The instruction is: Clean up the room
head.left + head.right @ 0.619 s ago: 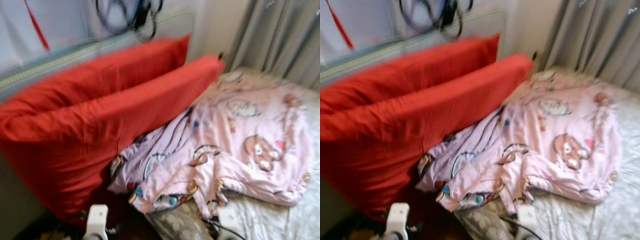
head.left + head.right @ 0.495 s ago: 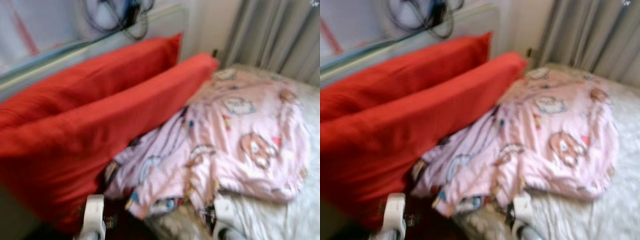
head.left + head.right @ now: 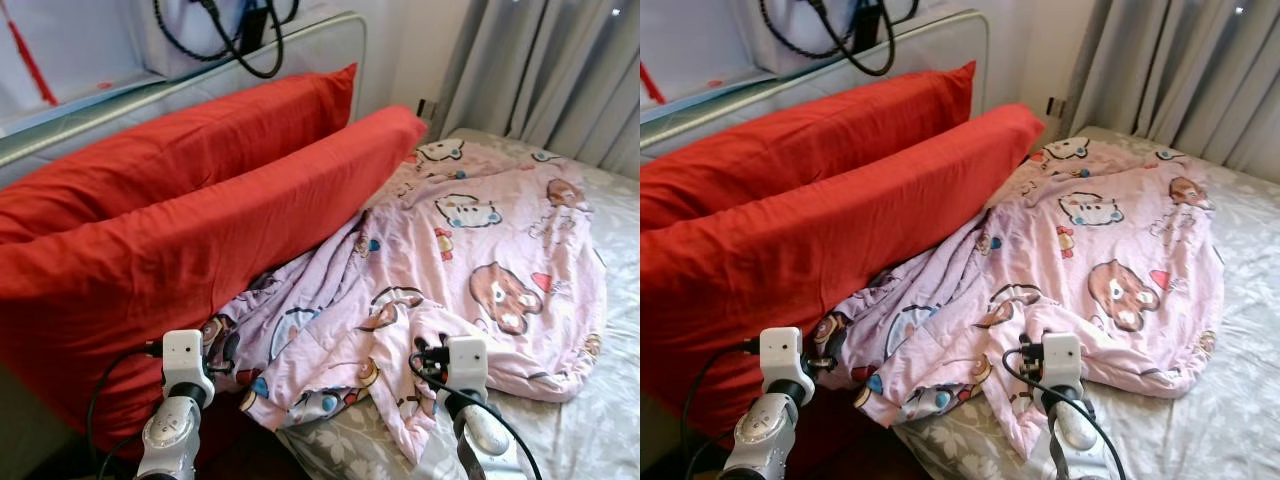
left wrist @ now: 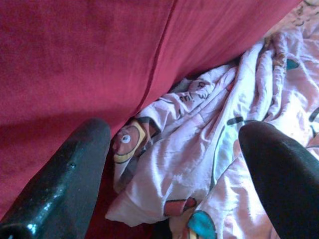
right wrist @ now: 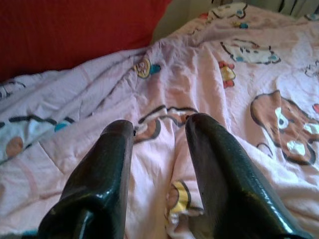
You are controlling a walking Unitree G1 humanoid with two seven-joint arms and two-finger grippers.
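- Two red pillows (image 3: 190,230) fill the left half of the head frame, leaning one in front of the other against a grey headboard (image 3: 300,50) at the upper left.
- Black cables (image 3: 240,35) hang on the wall at top centre-left.
- Left gripper (image 4: 174,164): the wrist view shows the fingers (image 4: 60,184) spread wide with nothing between them, aimed at the crumpled blanket edge where it meets the front pillow. Its arm (image 3: 180,400) sits at lower left of the head frame.
- Pink cartoon-print blanket (image 3: 480,240) lies rumpled from centre to right of the frame, on a grey floral sheet (image 3: 610,420). Its left edge is bunched against the front pillow.
- Right gripper (image 5: 159,144): fingers (image 5: 214,164) set narrowly apart, gripping nothing, pointed at the blanket. Its arm (image 3: 465,385) shows at lower centre-right, over the blanket's near edge.
- Grey curtains (image 3: 560,70) hang at upper right.
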